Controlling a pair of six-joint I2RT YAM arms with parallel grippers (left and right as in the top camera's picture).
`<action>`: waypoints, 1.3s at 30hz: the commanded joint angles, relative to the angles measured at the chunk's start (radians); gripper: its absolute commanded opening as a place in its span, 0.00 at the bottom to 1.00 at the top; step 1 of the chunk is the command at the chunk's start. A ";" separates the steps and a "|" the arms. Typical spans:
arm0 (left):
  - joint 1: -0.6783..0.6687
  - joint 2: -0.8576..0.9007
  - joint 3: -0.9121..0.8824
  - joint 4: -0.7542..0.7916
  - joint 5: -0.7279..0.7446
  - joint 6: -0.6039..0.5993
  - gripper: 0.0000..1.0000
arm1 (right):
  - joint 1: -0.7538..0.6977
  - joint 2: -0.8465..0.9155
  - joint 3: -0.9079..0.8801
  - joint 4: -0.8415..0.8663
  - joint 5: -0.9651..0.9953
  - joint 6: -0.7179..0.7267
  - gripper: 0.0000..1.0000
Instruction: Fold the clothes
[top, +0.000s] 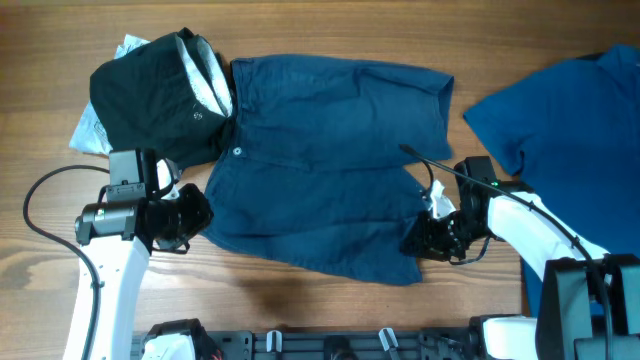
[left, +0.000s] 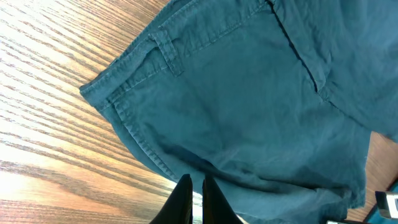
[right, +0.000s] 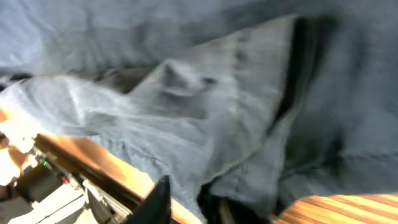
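Note:
The dark teal-blue shorts (top: 330, 160) lie spread flat mid-table, with the waistband and small pale button (top: 237, 152) to the left and the legs to the right. My left gripper (top: 192, 216) is at the near waistband side. In the left wrist view its fingers (left: 194, 186) are shut, with their tips at the edge of the shorts (left: 249, 106). My right gripper (top: 428, 240) is at the near leg hem. In the right wrist view its fingers (right: 186, 202) are part open around a bunch of the shorts' fabric (right: 205, 118), and one finger is hidden under the cloth.
A black garment with pale lining (top: 160, 95) lies at the back left, overlapping the waistband corner. A royal-blue shirt (top: 570, 110) lies at the right. The table's front edge and the arm bases (top: 320, 345) are close in front.

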 joint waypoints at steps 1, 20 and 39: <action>0.002 -0.005 0.010 0.010 0.009 0.020 0.07 | 0.004 -0.003 -0.006 -0.003 -0.040 -0.042 0.29; 0.002 -0.005 0.010 0.022 0.009 0.020 0.08 | 0.093 -0.028 -0.008 -0.019 0.077 0.096 0.25; 0.002 -0.005 0.010 0.010 -0.026 0.020 0.51 | 0.086 -0.083 0.030 0.014 -0.216 0.013 0.04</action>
